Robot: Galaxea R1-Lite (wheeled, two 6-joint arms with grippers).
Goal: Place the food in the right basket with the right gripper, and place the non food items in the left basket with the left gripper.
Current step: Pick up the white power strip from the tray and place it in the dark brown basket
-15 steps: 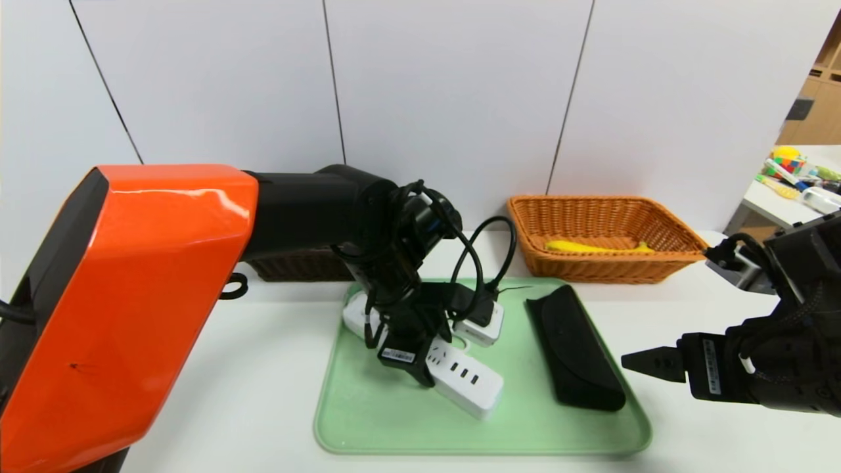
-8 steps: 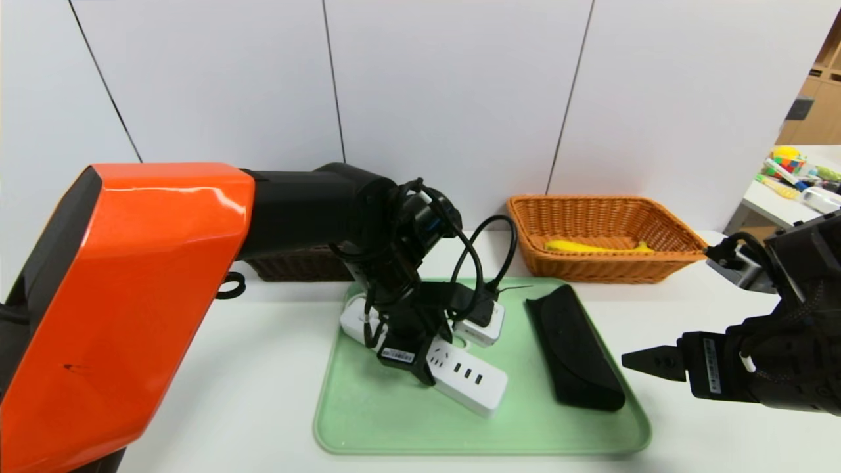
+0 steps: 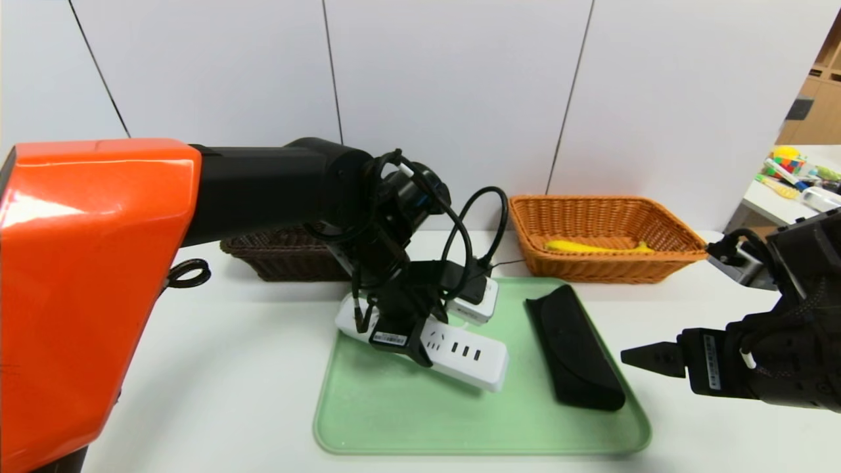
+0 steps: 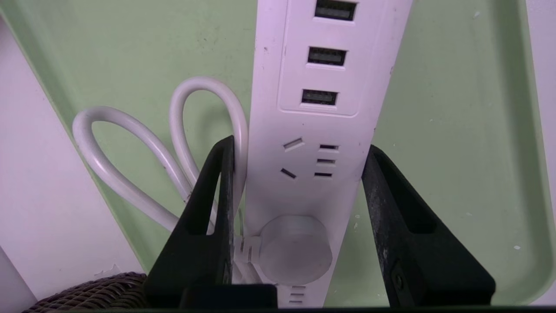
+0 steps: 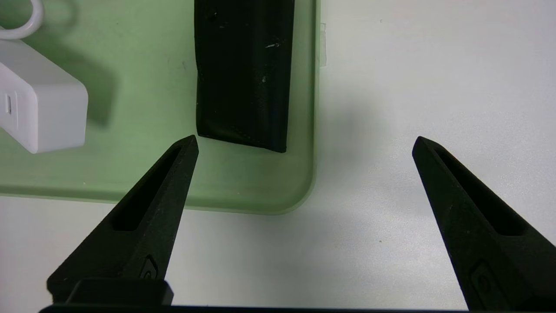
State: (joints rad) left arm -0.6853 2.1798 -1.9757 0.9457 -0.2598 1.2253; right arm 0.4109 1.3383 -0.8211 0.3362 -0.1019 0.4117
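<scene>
The left gripper [image 4: 299, 161] has its two black fingers [image 4: 215, 208] clamped across the width of the long white plastic power strip [image 3: 437, 341], one finger on each long side, right at the socket end. The strip hangs tilted in that grip above the pale green plastic tray [image 3: 394, 420], its far end with the three USB ports jutting out beyond the fingertips, shadow thrown on the tray beneath. The strip's thick white cord [image 4: 143, 143] loops out just beside one finger, over the tray's edge.

Just beyond the gripper, mounted on the left arm, sits a small white wrist camera [image 3: 476, 303] with a black plug and cable arching up over it. To the gripper's right lies the flat black fabric pouch [image 3: 575, 348], lengthwise along the tray's right side.

Behind the left arm sits the dark brown wicker basket [image 3: 276, 259], partly hidden. Off to the far right, the orange wicker basket [image 3: 601, 233] already holds a yellow banana [image 3: 594, 247].

The right gripper [image 5: 304, 143] hovers over the white table [image 3: 217, 368] off the tray's right corner, fingers spread wide with nothing between them, the pouch's near end just ahead of one fingertip.
</scene>
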